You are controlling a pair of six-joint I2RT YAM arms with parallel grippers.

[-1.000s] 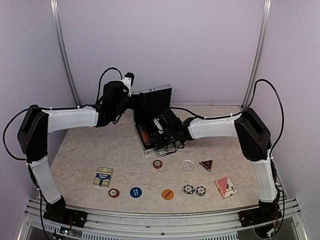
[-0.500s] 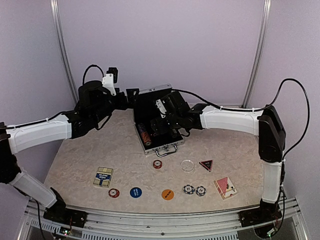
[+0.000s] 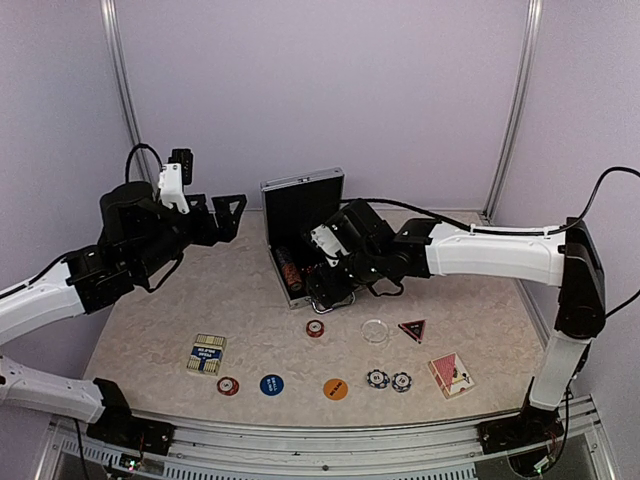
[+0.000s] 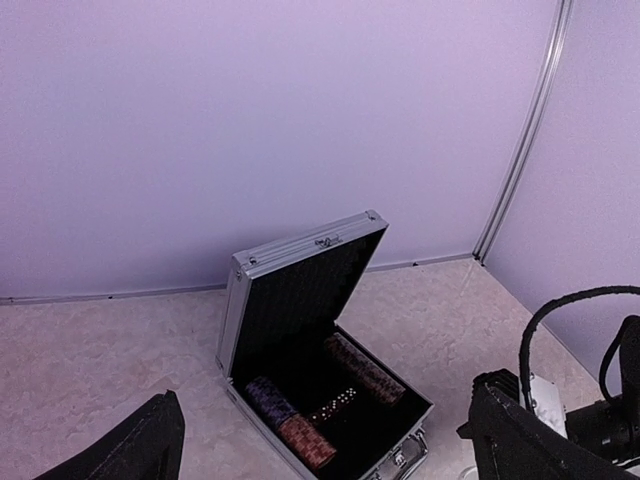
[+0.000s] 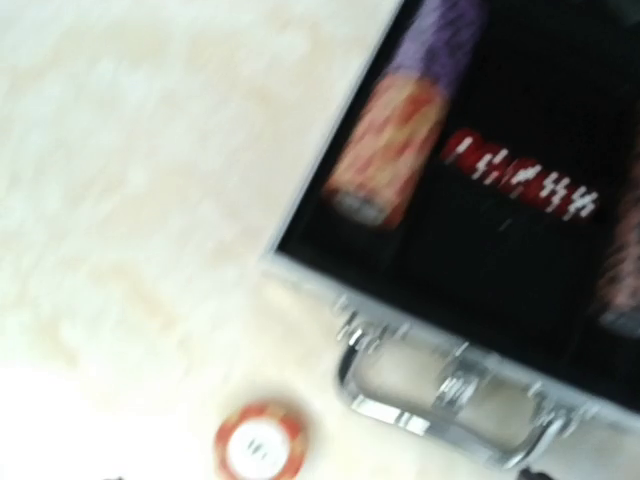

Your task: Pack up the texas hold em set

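Observation:
The silver briefcase (image 3: 291, 288) stands open at the table's back middle, lid (image 3: 303, 203) upright, black lining. Inside are rolls of striped chips (image 3: 289, 267) and a row of dice (image 4: 336, 403); the left wrist view shows the case (image 4: 240, 400) too. My left gripper (image 3: 226, 208) is open and empty, raised to the left of the lid. My right gripper (image 3: 322, 287) hovers over the case's front edge and handle (image 5: 440, 405); its view is blurred and no finger shows at its centre. A loose red chip (image 3: 315, 328) lies just in front, also in the right wrist view (image 5: 262, 445).
Along the front lie a blue-and-yellow card deck (image 3: 206, 353), a red chip (image 3: 228, 385), a blue disc (image 3: 271, 384), an orange disc (image 3: 335, 388), two dark chips (image 3: 388, 380) and a red card deck (image 3: 451, 374). A clear disc (image 3: 375, 330) and dark triangle (image 3: 412, 328) lie mid-right.
My left gripper has drawn back to the left, away from the case lid. My right gripper rose over the case, then came toward its front edge.

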